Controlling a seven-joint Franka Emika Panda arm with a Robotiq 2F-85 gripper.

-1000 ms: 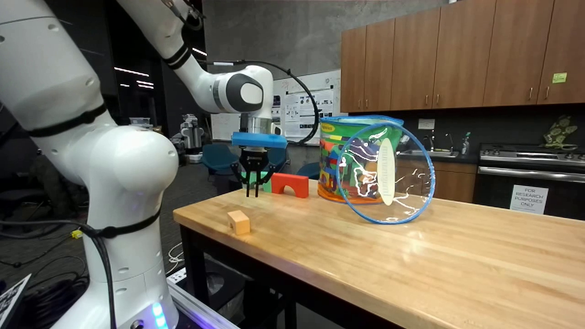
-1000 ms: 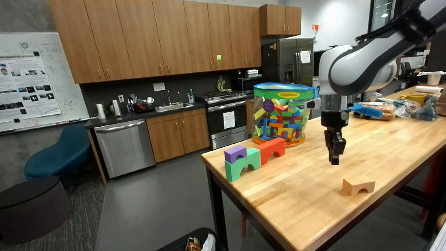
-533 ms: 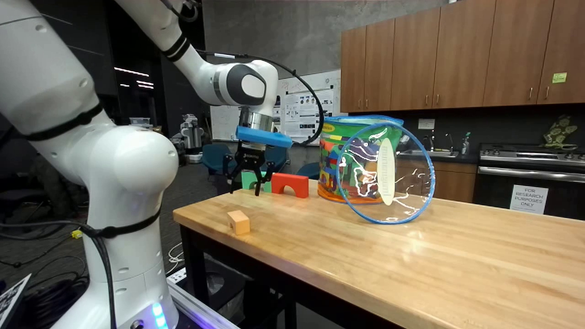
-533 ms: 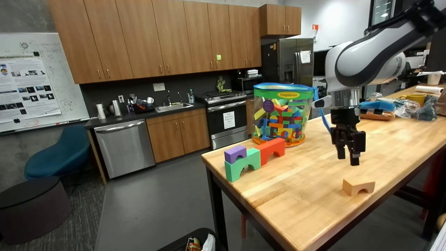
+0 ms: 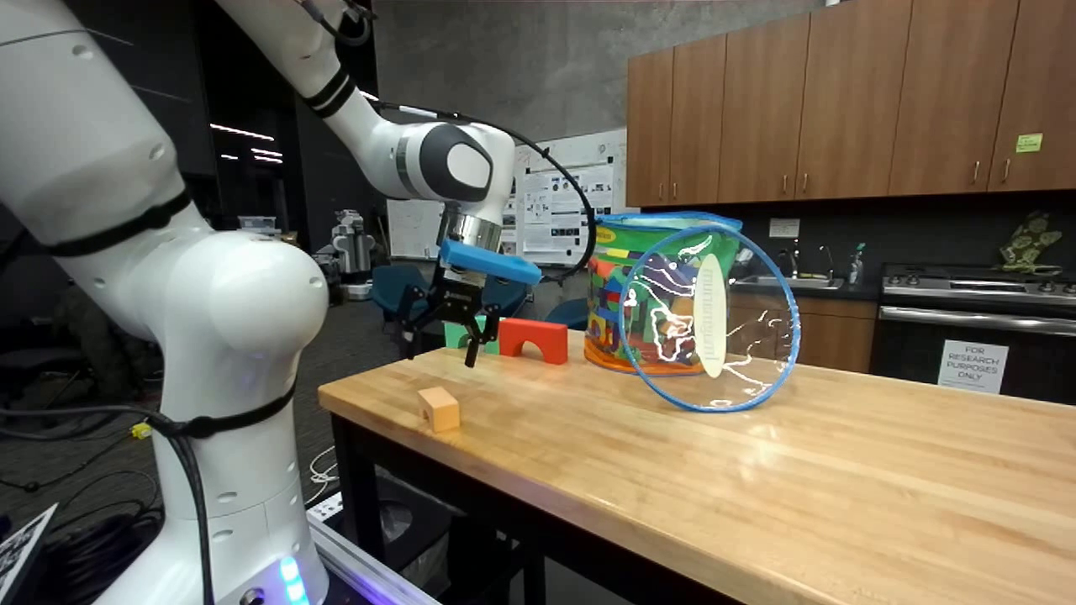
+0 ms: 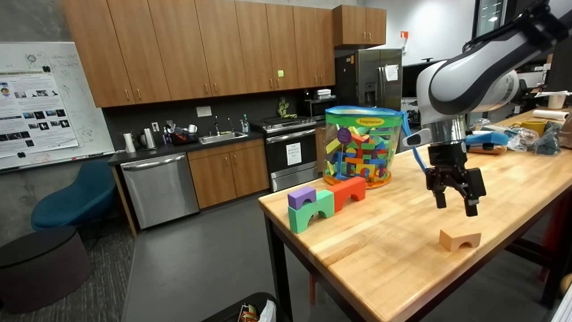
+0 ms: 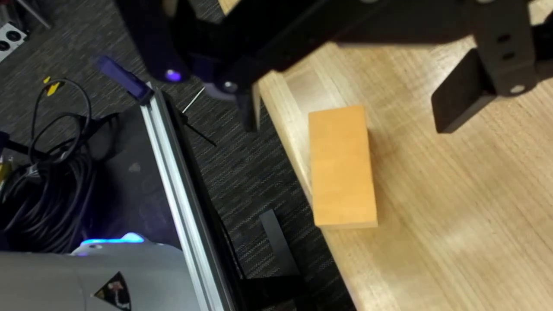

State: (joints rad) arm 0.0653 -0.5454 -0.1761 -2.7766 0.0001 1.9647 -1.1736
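Jaws spread apart since earlier. In an exterior view, orange arch-cut block (image 6: pixel 456 237) lower right, red arched block (image 6: pixel 345 190) near centre. Jaws wide, touching neither.

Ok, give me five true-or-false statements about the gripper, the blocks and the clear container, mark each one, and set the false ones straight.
1. The gripper is open and apart from the orange block. True.
2. The orange block is up in the air. False: it rests on the table, near the edge.
3. The purple block sits on top of the green block. True.
4. The red block, next to the green block, and the clear container both stand on the table. True.
5. The clear container is empty. False: it holds many coloured blocks.
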